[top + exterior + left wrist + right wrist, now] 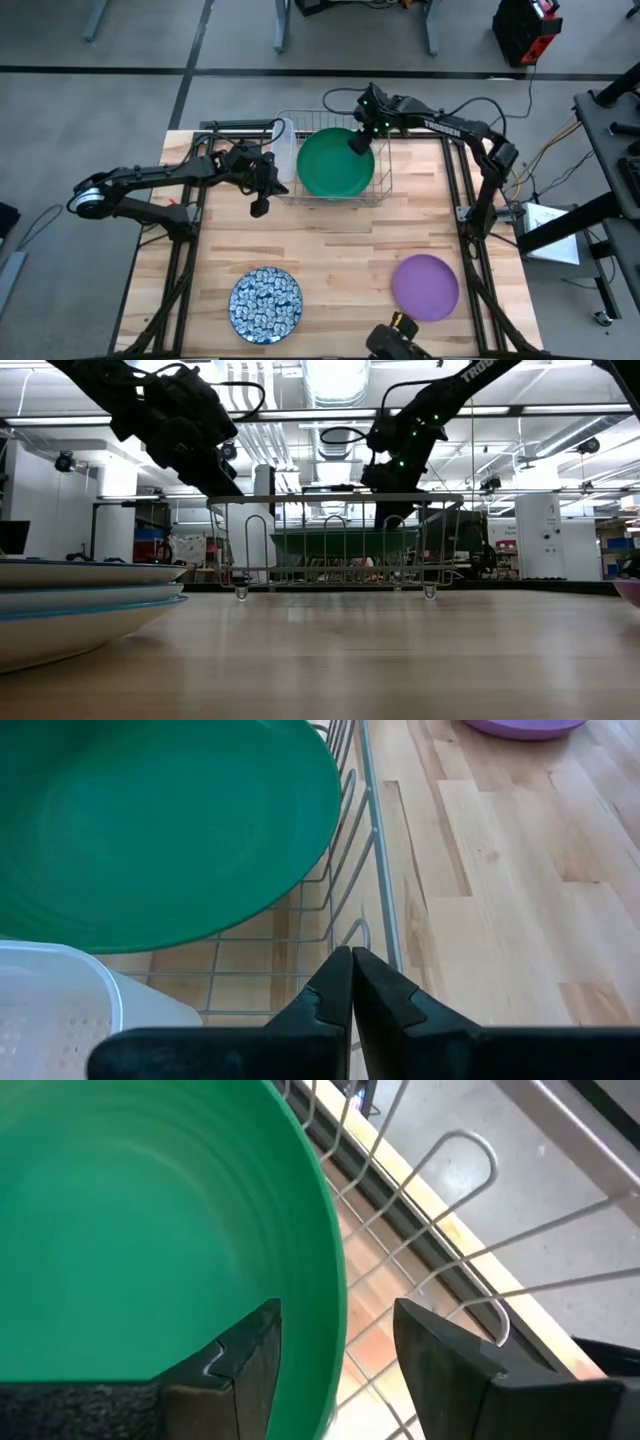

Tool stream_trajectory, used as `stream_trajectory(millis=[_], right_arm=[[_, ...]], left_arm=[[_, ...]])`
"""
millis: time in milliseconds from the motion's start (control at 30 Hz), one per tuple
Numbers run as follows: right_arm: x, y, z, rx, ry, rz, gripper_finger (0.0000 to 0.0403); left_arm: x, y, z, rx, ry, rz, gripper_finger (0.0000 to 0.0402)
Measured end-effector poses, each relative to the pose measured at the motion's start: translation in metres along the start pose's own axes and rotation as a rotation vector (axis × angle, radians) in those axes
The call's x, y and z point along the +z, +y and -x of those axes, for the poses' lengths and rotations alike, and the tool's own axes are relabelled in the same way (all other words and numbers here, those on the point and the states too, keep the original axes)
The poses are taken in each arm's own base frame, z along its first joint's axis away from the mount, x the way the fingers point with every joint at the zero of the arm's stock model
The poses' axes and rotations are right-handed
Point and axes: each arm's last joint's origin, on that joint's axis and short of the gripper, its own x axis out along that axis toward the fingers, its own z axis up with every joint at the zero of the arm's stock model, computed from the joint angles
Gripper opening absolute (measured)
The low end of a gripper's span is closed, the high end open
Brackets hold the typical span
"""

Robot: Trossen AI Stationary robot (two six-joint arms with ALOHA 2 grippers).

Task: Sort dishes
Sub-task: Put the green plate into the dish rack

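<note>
Green plate (335, 163) in wire rack (380, 190)

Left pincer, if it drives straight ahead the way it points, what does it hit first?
Most likely the wire rack: the shut left pincer points at its side wires, with the green plate just beyond. Depth is hard to judge.
</note>
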Motion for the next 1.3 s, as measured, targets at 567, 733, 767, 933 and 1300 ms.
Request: stream_trajectory(millis=[567,733,767,933,1300], right_arm=[[0.002,-0.001,-0.018,0.022,0.013,0.124,0.0084],[0.014,0.000,-0.006,0.020,-0.042,0.115,0.0008],[0.017,0.000,-0.004,0.019,-0.053,0.116,0.0009],[0.030,0.001,0.009,0.020,-0.103,0.124,0.0005],[0.057,0.017,0.057,0.015,-0.272,0.367,0.0001]], left_arm=[[0.001,0.000,0.000,0.002,-0.005,0.002,0.0000],[0.001,0.000,0.001,0.004,-0.012,0.000,0.0000],[0.002,0.000,0.002,0.005,-0.015,0.000,0.0000],[0.004,-0.001,0.005,0.009,-0.028,0.001,0.0000],[0.030,-0.003,0.031,0.016,-0.122,-0.001,0.0000]])
